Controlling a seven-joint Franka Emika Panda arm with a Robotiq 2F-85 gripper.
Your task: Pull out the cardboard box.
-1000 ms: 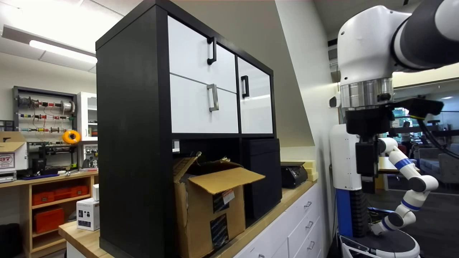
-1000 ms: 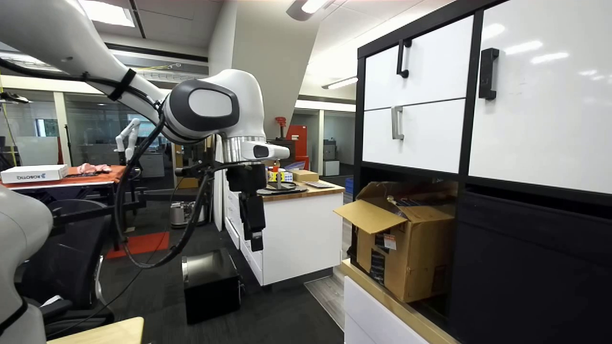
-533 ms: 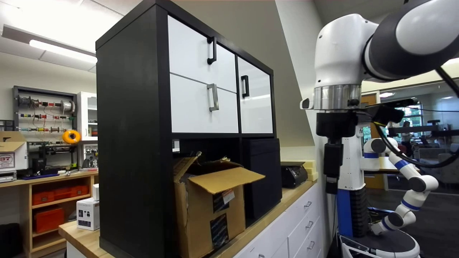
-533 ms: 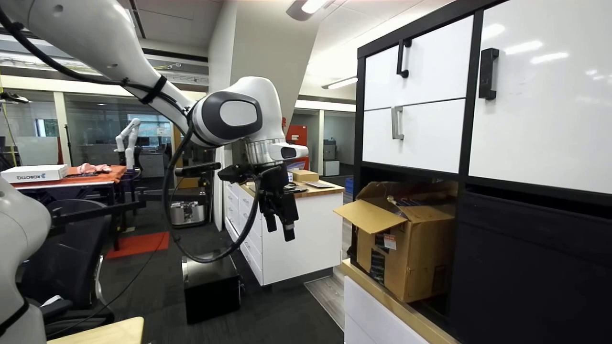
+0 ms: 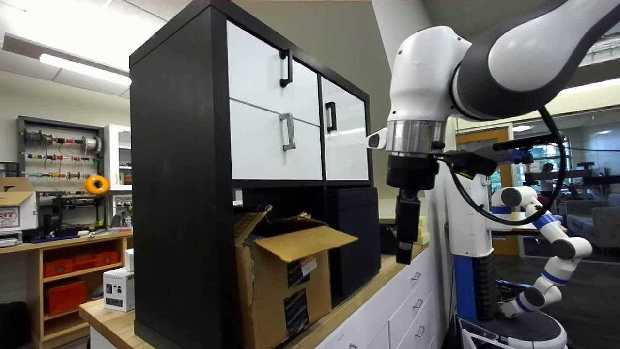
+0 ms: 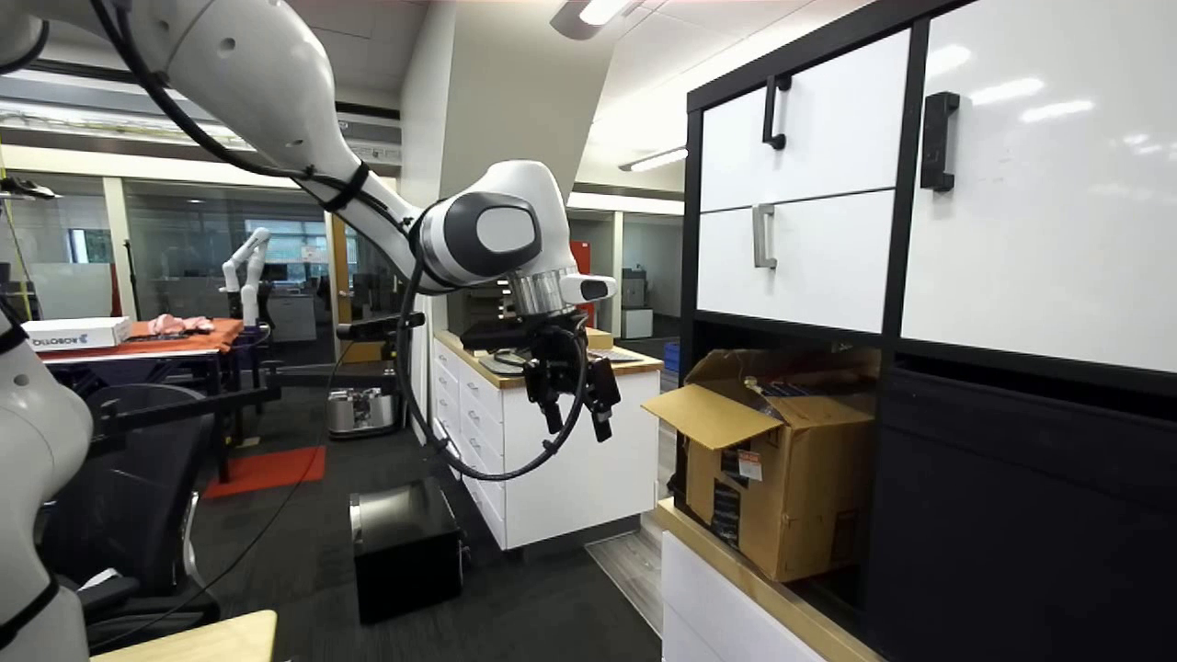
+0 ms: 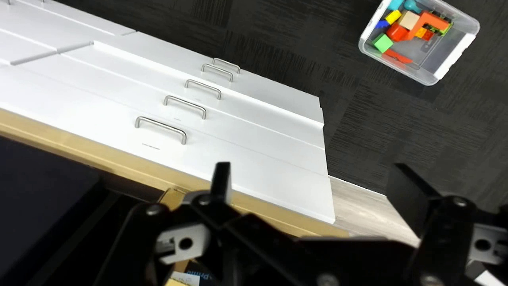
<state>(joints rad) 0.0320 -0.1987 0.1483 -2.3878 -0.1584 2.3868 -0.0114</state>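
In an exterior view, the gripper (image 5: 404, 258) is held pointing down at the end of the robot arm (image 5: 421, 77), to the right of the black cabinet (image 5: 177, 184) as seen there; it is viewed edge-on, so the spacing of its jaws cannot be told from that side. The cardboard box (image 5: 271, 286) is set in the cabinet's lower compartment, beside a dark insert (image 5: 353, 242), with one flap (image 5: 307, 241) jutting outward. White drawers (image 5: 402, 295) are fitted beneath the wooden counter (image 5: 361, 297). In an exterior view, the two fingers (image 6: 601, 425) are shown parted and slanted downward, apart from the box. The box is seen in the same compartment, under the white doors (image 6: 828, 267), with its top flaps loose and a dark label (image 6: 726, 515) on its front face. In the wrist view, the fingers are spread wide, with the white drawers, the counter's edge and the dark floor (image 7: 278, 55) framed between them. The box is shown in part at the lower edge, much of it hidden behind the gripper. A clear bin (image 7: 452, 59) of coloured blocks (image 7: 382, 43) is placed on the floor
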